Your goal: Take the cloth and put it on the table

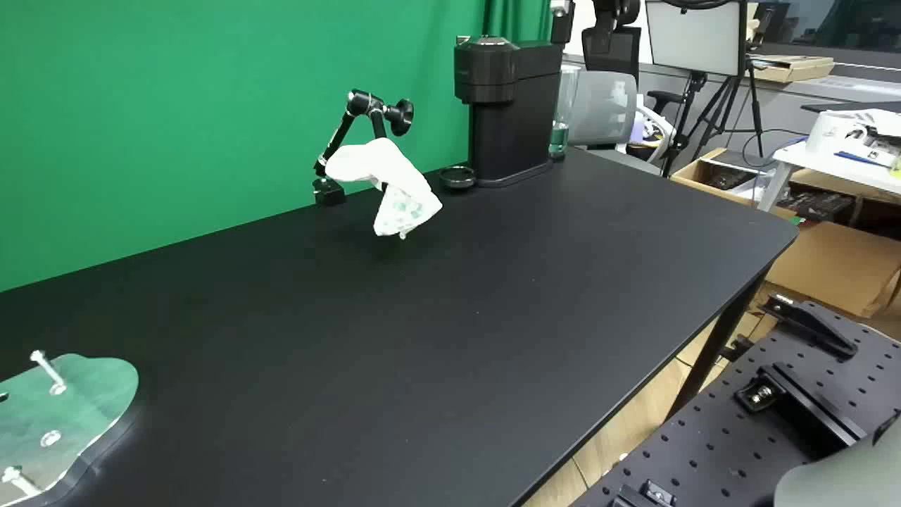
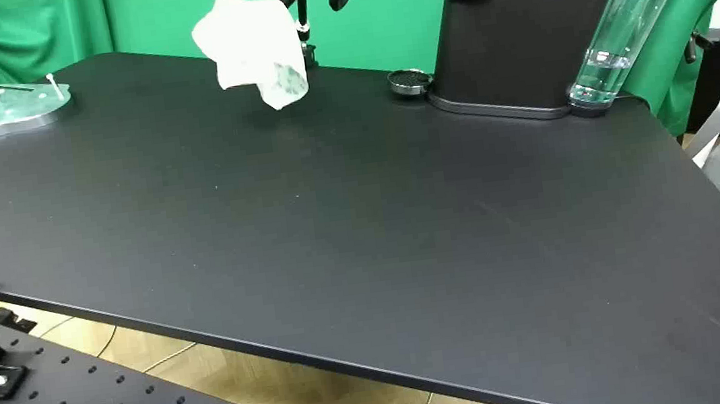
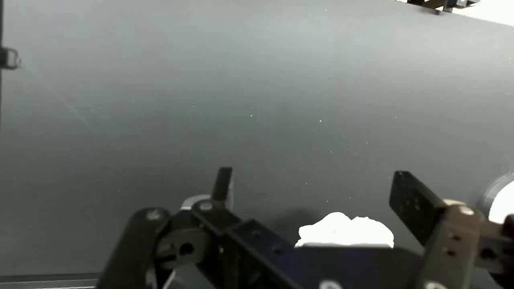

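Over the black table (image 3: 257,120), the jaws stand parted, the cloth (image 3: 346,232) showing between them in the wrist view.

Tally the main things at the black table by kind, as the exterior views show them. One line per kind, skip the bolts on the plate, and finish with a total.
White cloth: 1
Black coffee machine: 1
Clear cylinder with liquid: 1
Jointed black stand: 1
Small round dish: 1
Plate with bolts: 1
Total: 6
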